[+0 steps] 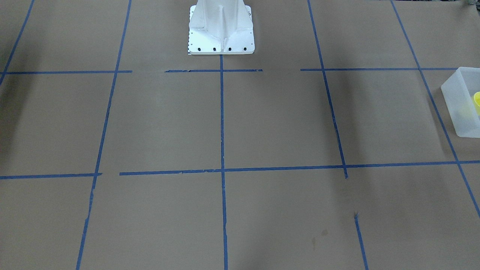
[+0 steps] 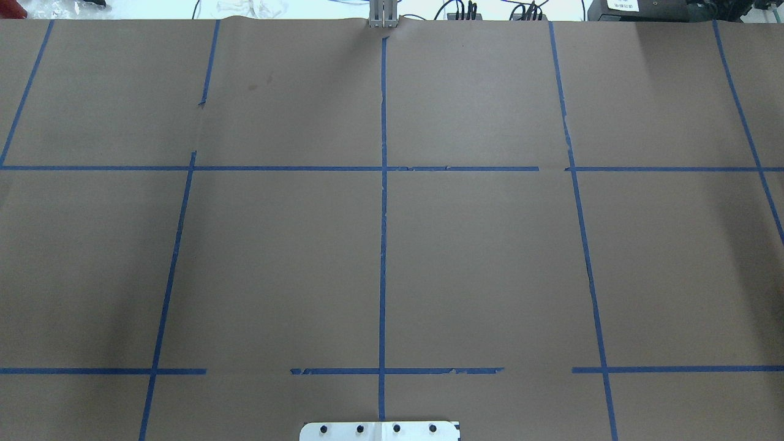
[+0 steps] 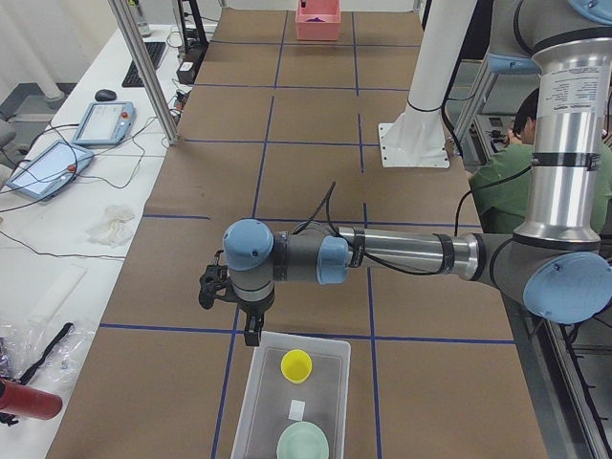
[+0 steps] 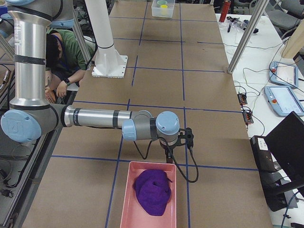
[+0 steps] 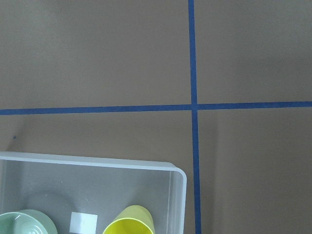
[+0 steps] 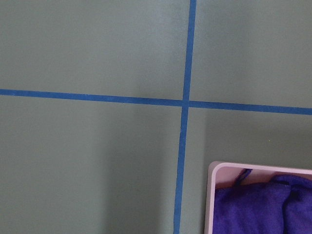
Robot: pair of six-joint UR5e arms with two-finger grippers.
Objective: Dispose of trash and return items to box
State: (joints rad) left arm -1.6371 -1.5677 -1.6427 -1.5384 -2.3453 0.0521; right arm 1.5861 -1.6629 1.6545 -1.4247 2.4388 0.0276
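Yellow cup (image 3: 295, 364): we log it upright inside the box (image 3: 251, 402), near the end wall closest to the left arm. No gripper is touching it.

Box: frosted bin at the table's end on the robot's left. We also count a pale green bowl (image 3: 302, 442) and a small white square (image 3: 296, 409) on its floor. Whether these belong to the task, we cannot say.

Left gripper (image 3: 251, 330): hangs above the table just beside the box's end. Only the side view shows it, so we cannot tell how wide its jaws stand, but it carries nothing. Its wrist camera looks down on the box corner and the cup's rim (image 5: 129, 225).

Right gripper (image 4: 168, 156): hangs just beside the end of a pink tray (image 4: 127, 199) that holds a crumpled purple cloth (image 4: 152, 190). Again we cannot tell its opening, but it is empty.

Table (image 2: 275, 257): brown paper with a blue tape grid. We find no loose article on it in the overhead or front view.

Progress, in our judgement: the return of the cup looks done. We see no trash lying out, so we take the task to be at or very near its end. At most, the arms need to pull back.
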